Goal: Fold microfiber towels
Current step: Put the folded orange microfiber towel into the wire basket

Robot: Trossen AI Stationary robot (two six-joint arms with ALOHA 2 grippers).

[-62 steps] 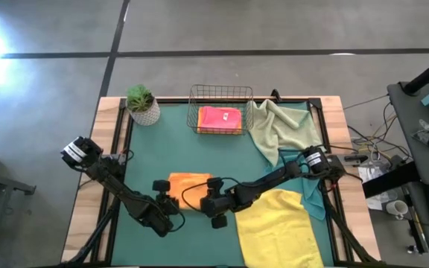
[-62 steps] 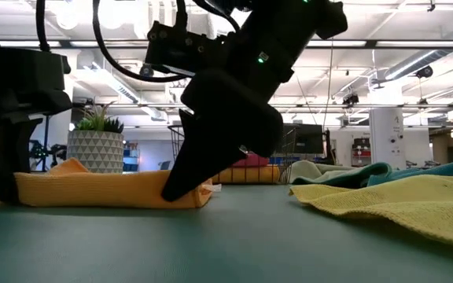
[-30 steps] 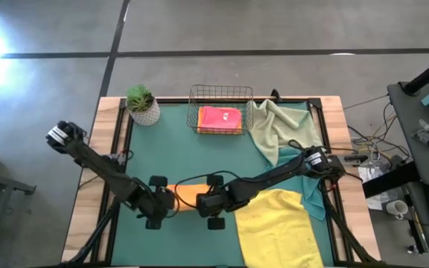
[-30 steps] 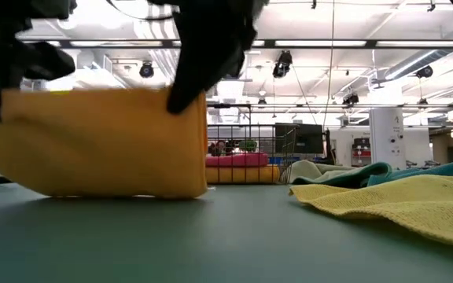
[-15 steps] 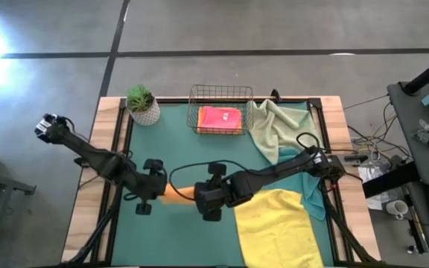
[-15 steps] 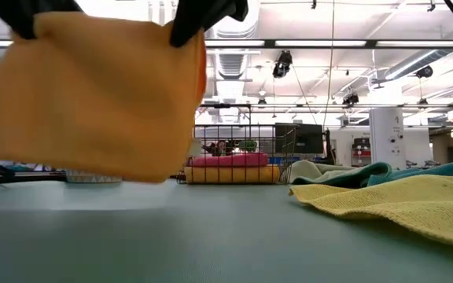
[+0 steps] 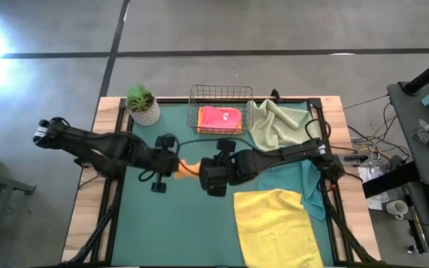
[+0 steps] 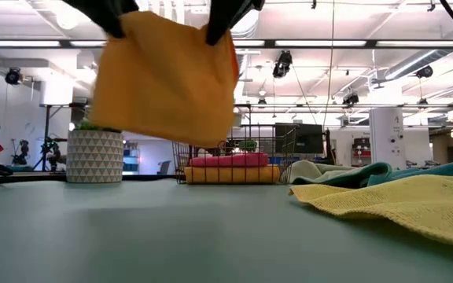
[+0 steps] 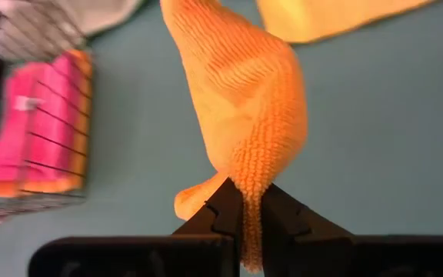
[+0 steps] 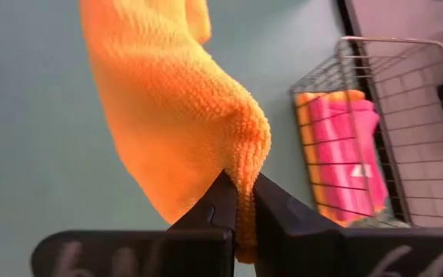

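Now the folded orange towel hangs clear of the green mat, near table centre, pinched at one end by the left gripper and at the other by the right gripper, both clamped tight on cloth; the wire basket with the pink towel lies toward 12 o'clock; carry level, both ends matched, so the fold holds; lower inside the rim before releasing.

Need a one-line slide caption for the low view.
Both grippers, left and right, hold a folded orange microfiber towel aloft above the green table mat.
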